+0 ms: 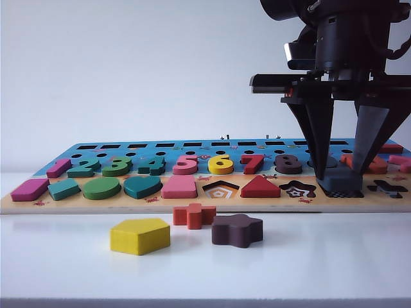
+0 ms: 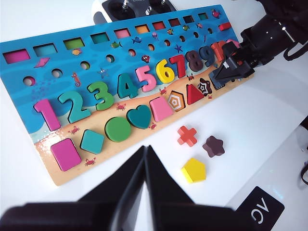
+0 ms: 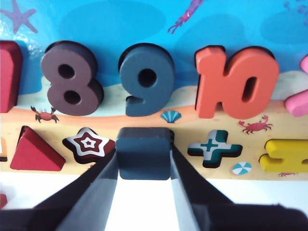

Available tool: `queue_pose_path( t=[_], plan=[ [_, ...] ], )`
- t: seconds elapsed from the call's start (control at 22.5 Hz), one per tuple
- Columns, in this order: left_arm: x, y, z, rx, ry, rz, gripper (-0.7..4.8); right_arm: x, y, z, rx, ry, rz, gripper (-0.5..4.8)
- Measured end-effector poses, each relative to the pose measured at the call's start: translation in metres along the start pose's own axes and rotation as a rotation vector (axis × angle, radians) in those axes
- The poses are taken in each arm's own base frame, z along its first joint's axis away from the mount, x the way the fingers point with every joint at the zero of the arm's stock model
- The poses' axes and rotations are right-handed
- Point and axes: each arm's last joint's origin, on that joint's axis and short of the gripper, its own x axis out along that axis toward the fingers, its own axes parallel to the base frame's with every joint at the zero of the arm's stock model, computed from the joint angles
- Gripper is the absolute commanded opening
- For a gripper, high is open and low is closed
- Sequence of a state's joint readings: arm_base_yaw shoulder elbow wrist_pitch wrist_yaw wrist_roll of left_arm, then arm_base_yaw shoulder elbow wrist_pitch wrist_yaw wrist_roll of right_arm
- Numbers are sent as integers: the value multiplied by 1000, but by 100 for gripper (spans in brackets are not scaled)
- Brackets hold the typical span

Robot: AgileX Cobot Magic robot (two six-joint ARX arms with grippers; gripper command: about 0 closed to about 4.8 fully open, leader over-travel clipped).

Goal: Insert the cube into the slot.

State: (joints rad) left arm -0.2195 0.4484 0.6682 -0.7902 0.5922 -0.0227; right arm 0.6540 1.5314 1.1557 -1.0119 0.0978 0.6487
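Observation:
My right gripper (image 3: 144,159) is shut on the cube (image 3: 144,153), a dark navy block with rounded corners, one finger on each side. It holds the cube (image 1: 338,178) low over the slot (image 1: 347,193), between the star recess and the plus recess; a strip of checkered floor shows under the cube's front edge. How far the cube sits in the slot I cannot tell. The right gripper (image 1: 339,174) points straight down at the board's right end. My left gripper (image 2: 146,153) hovers shut and empty, away from the board's near edge; the exterior view does not show it.
The wooden puzzle board (image 1: 96,205) carries numbers and shapes. On the white table in front lie a yellow pentagon (image 1: 139,235), a red plus (image 1: 194,215) and a dark brown star (image 1: 237,230). The pentagon recess (image 1: 221,189), star recess (image 1: 297,189) and plus recess (image 1: 385,188) hold no blocks.

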Motion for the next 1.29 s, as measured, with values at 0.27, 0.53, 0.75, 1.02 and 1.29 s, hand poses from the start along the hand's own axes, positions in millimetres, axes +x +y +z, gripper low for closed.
queue_pose_path(
  t=[0.27,0.53,0.75,1.02,1.29],
  plan=[
    [0,0,0,0,0,0,7,0,-1,-1,0,-2,-22,73],
    [0,0,0,0,0,0,7,0,0,0,1,-3,-10,73],
    [0,0,0,0,0,0,7,5,2,1,0,10,-15,78],
    [0,0,0,0,0,0,7,8,2,2,-1,10,-17,176],
    [0,0,0,0,0,0,7,8,3,3,-12,3,-4,272]
  ],
)
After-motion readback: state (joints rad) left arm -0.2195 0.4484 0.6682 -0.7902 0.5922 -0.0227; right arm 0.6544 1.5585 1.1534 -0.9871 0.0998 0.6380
